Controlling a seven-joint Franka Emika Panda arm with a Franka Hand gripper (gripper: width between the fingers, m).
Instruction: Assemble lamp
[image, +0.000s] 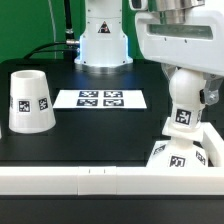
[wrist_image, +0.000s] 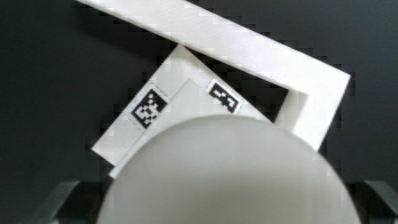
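The white round-headed bulb (image: 184, 108) stands upright, tag facing the camera, with its lower end at the top of the square stepped base (image: 178, 154). I cannot tell if it is seated. The base sits in the corner of the white rail at the exterior view's right. My gripper (image: 188, 84) is shut on the bulb from above. In the wrist view the bulb's round head (wrist_image: 222, 165) fills the foreground between my dark fingers (wrist_image: 71, 203), with the tagged base (wrist_image: 175, 108) beyond it. The tapered shade (image: 30, 102) stands mouth down at the exterior view's left.
The marker board (image: 100, 98) lies flat on the black table at the middle back. A white rail (image: 90, 180) runs along the front edge and turns a corner (wrist_image: 267, 55) by the base. The robot's white pedestal (image: 103, 45) stands at the back.
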